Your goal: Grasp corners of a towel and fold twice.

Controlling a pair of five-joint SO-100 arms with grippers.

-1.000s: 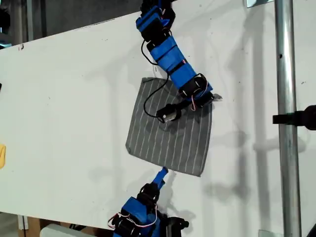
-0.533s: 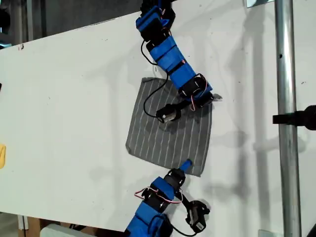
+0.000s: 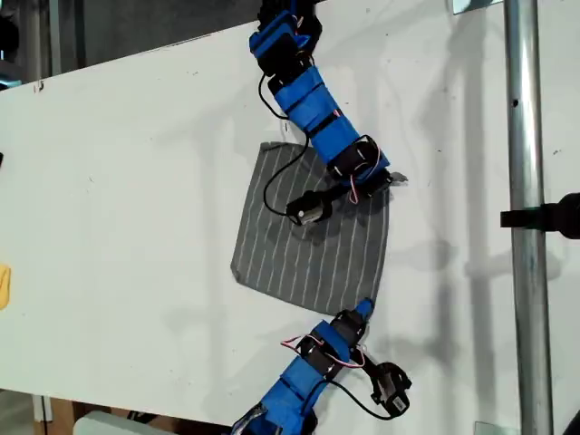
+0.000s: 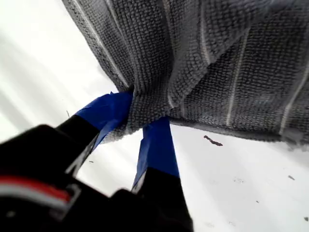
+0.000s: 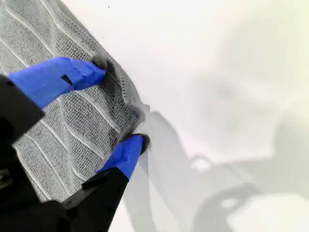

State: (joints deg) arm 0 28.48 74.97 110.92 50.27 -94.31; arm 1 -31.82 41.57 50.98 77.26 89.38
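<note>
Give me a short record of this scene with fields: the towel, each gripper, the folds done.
towel: grey, striped, spread on the white table
my first gripper: shut on a towel corner, the cloth bunched between the jaws
my second gripper: open, one jaw on each side of another corner, not yet closed
folds done: none

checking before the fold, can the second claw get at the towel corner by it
Probably yes: my second claw is open astride that corner of the towel, with nothing between them. My first claw is shut on another corner.
</note>
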